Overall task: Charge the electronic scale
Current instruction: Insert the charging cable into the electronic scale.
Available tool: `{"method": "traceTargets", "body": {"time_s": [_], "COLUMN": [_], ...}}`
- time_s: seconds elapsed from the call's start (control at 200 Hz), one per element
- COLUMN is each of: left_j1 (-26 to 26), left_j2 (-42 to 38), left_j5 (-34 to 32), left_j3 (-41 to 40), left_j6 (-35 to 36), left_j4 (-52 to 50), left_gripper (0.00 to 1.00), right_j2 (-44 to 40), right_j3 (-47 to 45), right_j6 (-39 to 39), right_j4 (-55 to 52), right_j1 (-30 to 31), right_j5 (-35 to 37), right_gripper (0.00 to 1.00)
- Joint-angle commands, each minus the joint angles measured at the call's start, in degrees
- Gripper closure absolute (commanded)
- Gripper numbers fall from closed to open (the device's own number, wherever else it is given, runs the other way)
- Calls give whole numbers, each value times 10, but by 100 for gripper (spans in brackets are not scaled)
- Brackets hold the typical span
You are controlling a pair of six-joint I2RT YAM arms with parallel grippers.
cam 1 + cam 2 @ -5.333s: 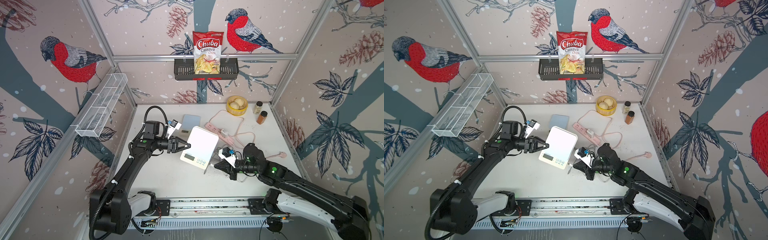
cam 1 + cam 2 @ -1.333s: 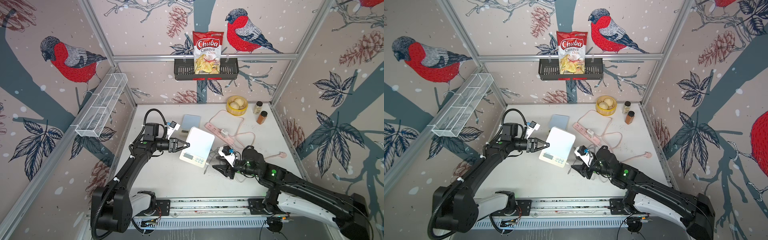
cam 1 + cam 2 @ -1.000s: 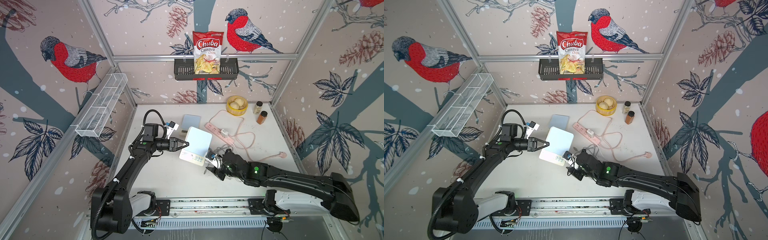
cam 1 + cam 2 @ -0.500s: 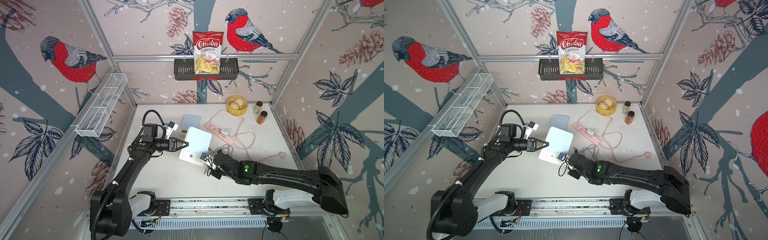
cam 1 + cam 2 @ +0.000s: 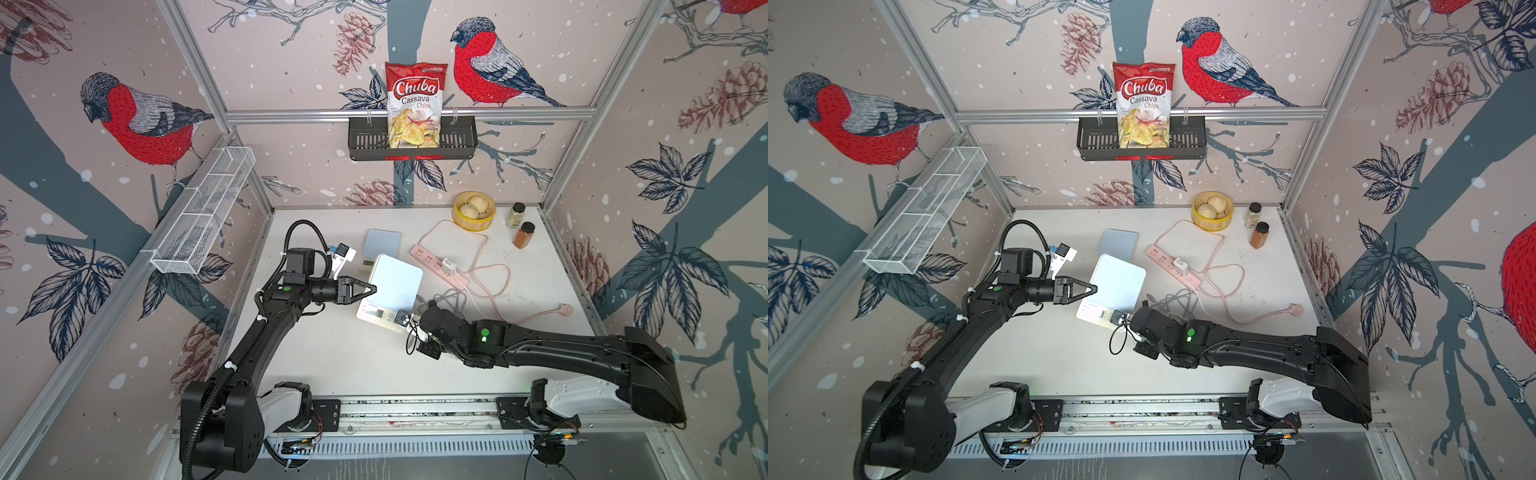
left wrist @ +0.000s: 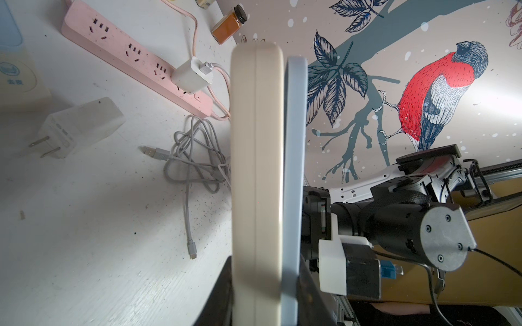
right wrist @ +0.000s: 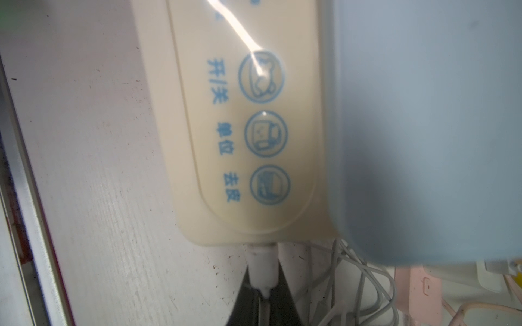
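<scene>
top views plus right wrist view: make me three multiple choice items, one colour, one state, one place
1. What colour is the power strip?
A pink
B black
C green

2. The right gripper is
A wide open
B shut on the white plug at the edge of the scale
C shut on the power strip

3. Where is the bag of chips?
A on the scale
B beside the power strip
C in the black basket on the back wall

Answers:
1 A: the strip shows pink in both top views.
2 B: the right wrist view shows the plug pinched in the gripper, its end against the scale.
3 C: the bag stands upright in the basket, high on the wall.
</scene>
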Motion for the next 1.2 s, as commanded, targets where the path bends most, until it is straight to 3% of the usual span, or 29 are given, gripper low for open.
{"method": "traceTargets", "body": {"time_s": [0.0, 0.57, 0.916, 1.091, 1.196], "left_j1": [0, -1, -2, -2, -1], "left_j2": [-2, -34, -78, -84, -83], "left_j5": [40, 26, -27, -42, -44], "left_j3": [-7, -78, -149, -155, -149], "left_j6": [3, -60, -196, -210, -208], "left_j4": [-5, 64, 198, 207, 204], "left_gripper": [100, 100, 100, 100, 100], "right_j2": [4, 28, 66, 67, 58], "right_j3": [10, 33, 42, 40, 32], "right_j6": [-11, 3, 44, 68, 76], "right_j4": [52, 117, 161, 175, 179], "right_j1": [3, 12, 35, 37, 37], "right_j5": [-4, -29, 17, 56, 65], "right_gripper": [100, 100, 100, 100, 90]}}
